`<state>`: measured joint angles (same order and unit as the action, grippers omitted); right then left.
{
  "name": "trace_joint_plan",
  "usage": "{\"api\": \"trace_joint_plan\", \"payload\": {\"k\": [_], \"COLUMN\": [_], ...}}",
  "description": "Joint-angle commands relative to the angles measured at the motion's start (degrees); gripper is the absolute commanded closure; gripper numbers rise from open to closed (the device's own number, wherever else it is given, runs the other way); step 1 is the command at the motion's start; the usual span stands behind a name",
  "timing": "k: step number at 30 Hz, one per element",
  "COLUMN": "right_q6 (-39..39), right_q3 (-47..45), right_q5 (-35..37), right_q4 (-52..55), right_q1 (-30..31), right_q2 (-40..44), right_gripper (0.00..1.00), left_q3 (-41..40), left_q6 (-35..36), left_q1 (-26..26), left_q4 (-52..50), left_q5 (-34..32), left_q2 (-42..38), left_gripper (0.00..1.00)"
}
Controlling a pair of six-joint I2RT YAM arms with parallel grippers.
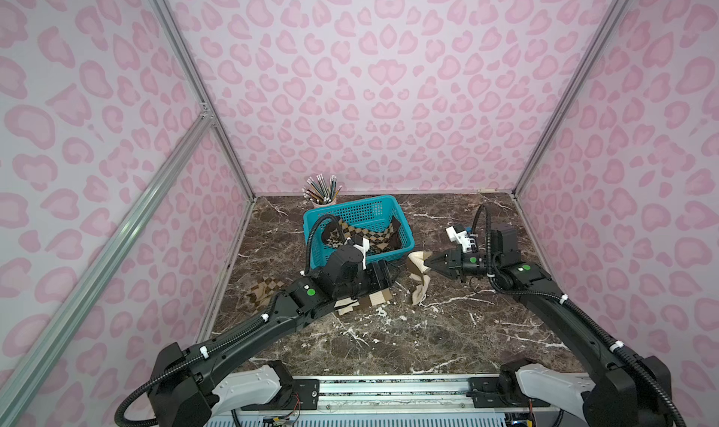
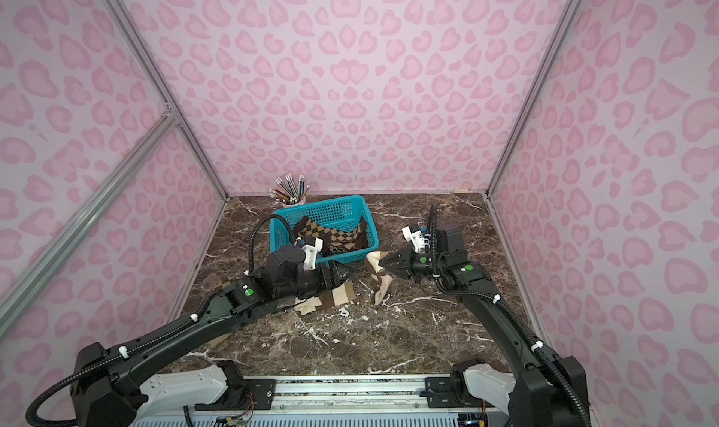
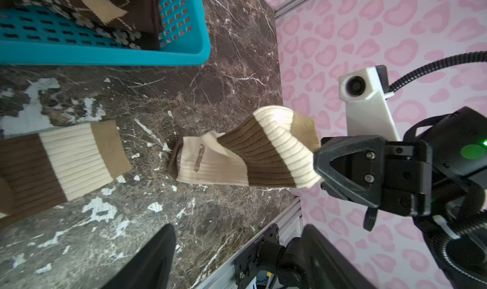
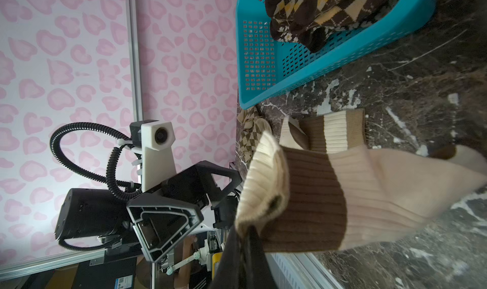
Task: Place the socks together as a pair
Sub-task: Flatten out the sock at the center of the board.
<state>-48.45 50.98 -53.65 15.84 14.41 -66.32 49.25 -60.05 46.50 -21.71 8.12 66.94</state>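
The right gripper [image 1: 428,264] is clamping its jaws tight on the cuff of a cream ribbed sock [image 1: 418,279]. It is holding that end up while the toe is drooping onto the table [image 1: 447,335]. The left gripper [image 2: 335,275] is standing wide open with nothing in it, just over the matching sock [image 1: 375,298], which is lying flat near the held one.

The table is showing a dark brown marble pattern with white veins and chipped pale patches. A teal basket [image 1: 311,226] is sitting toward the back with argyle socks [image 1: 369,236] draping inside it, and a cup of pencils [image 1: 323,195] is standing behind it. A check sock [image 1: 264,290] is lying by the left edge. Pink spotted walls [image 1: 389,94] with aluminium posts [image 1: 196,82] are enclosing the table on three sides.
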Motion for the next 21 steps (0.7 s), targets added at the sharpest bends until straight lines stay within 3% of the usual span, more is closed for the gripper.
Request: {"api": "trace_joint_plan", "payload": {"k": [1,5,9,15,21], "right_q6": [4.60,5.77,11.75,26.69,31.27], "right_q3": [2.15,3.02,9.76,23.59,34.76], "right_q5": [2.20,3.74,6.31,23.05,42.15], "right_q4": [5.50,8.73,16.84,38.99,47.44], "right_q1": [0.13,0.09,0.25,0.26,0.32], "right_q2": [-0.68,-1.44,-2.17,-5.16,-7.38], "right_gripper": [1.00,1.00,1.00,1.00,1.00], "left_q3": [0.56,0.12,1.09,2.59,3.48], "left_q6": [2.19,2.20,2.87,4.01,4.26], "left_q1": [-0.13,-0.12,-0.11,-0.13,-0.16], "left_q4": [-3.28,-3.92,-4.37,-5.00,-4.91], "left_q5": [-2.66,-3.11,-3.41,-3.92,-4.10], "left_q2": [-0.48,-0.76,-0.75,-0.34,0.31], "left_gripper": [0.22,0.23,0.24,0.24,0.24]}}
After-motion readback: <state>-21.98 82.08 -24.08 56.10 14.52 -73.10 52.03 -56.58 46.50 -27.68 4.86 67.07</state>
